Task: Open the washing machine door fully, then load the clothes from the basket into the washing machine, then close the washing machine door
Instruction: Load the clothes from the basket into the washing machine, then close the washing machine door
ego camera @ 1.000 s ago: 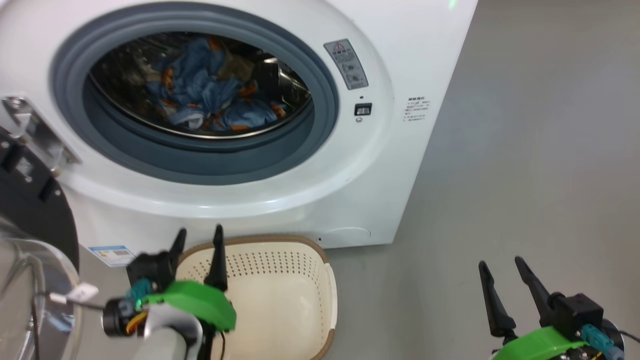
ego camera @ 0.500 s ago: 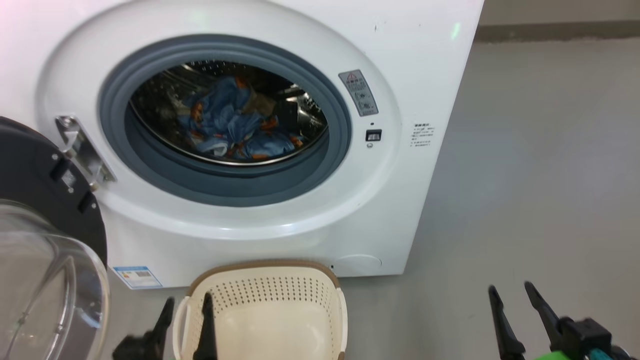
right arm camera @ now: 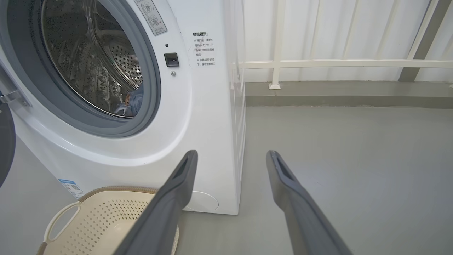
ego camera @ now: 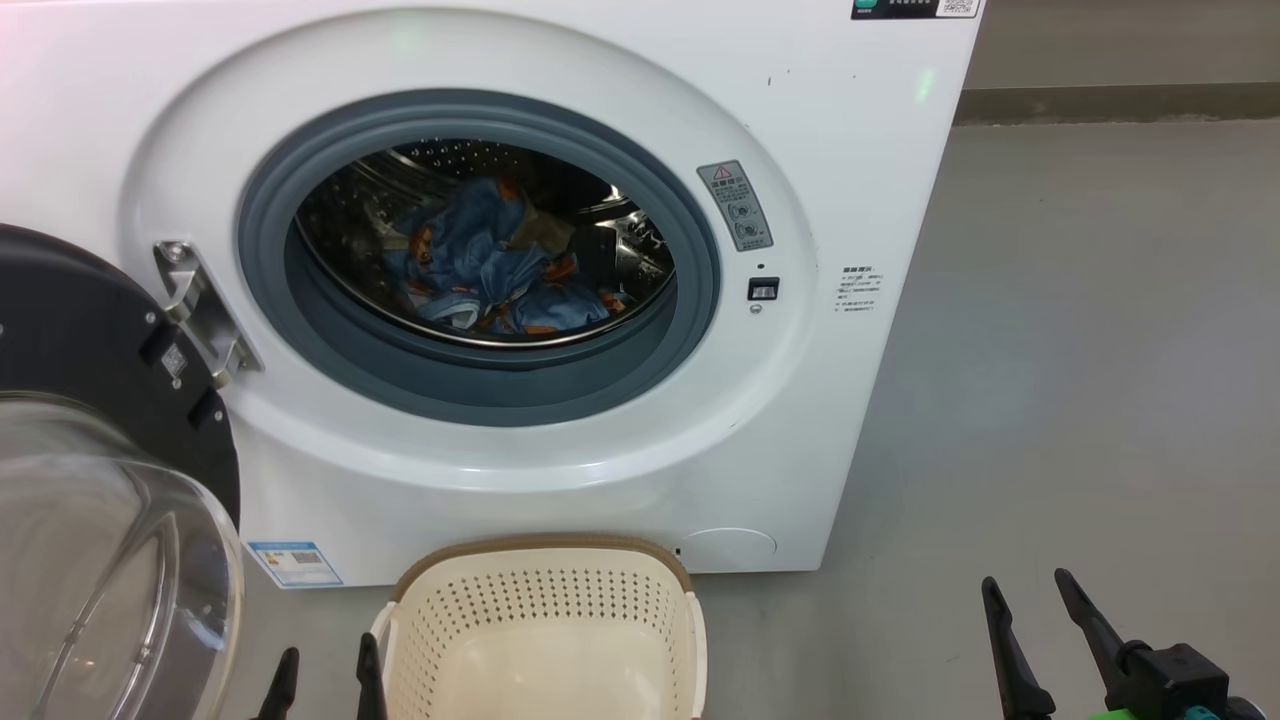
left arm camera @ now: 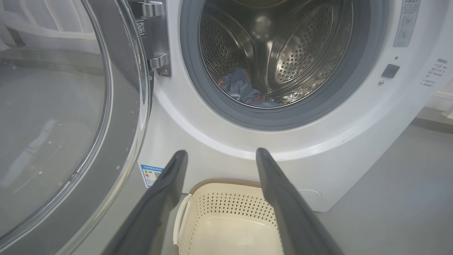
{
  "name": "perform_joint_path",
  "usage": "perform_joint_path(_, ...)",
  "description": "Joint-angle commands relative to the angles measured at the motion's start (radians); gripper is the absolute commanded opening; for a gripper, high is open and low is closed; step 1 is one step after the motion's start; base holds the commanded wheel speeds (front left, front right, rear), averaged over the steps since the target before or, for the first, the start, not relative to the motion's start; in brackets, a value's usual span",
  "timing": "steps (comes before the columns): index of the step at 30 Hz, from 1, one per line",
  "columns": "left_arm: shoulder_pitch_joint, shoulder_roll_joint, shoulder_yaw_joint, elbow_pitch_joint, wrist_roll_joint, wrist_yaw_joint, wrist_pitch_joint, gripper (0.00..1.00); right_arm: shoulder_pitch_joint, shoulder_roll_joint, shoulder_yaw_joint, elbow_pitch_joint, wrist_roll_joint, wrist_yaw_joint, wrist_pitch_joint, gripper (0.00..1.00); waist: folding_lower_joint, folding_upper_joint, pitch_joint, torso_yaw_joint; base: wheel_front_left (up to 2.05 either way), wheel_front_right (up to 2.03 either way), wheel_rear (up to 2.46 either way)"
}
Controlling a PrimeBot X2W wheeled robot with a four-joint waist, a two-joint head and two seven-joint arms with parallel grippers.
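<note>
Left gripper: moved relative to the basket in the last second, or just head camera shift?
Yes. The left gripper has pulled back toward the robot: its fingers overlapped the basket rim, now they sit low beside its left edge.

Floor [ego camera: 1090, 380]: smooth, grey, uniform finish. Raised grey kerb [right arm camera: 339, 95]: runs along the floor's far edge. White railing [right arm camera: 347, 63]: one horizontal rail on upright posts, post foot on the kerb. White wall [right arm camera: 318, 32]: behind the railing.
</note>
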Motion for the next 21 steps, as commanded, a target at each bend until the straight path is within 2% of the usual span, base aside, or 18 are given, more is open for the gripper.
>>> perform_joint_path(1,-0.01,0.009,0.035,-0.029,0.005,0.0,-0.006,1.0,-0.011,-0.009,0.028,-0.028,-0.014,0.006,-0.005,1.0,0.0,-0.0001,-0.001,0.0,0.0,0.0,0.0)
perform_joint_path(21,-0.008,0.009,0.034,-0.019,0.005,-0.018,-0.006,1.0,-0.011,-0.009,0.041,-0.023,-0.01,0.006,-0.005,1.0,0.0,-0.0001,-0.008,-0.013,0.0,0.0,0.0)
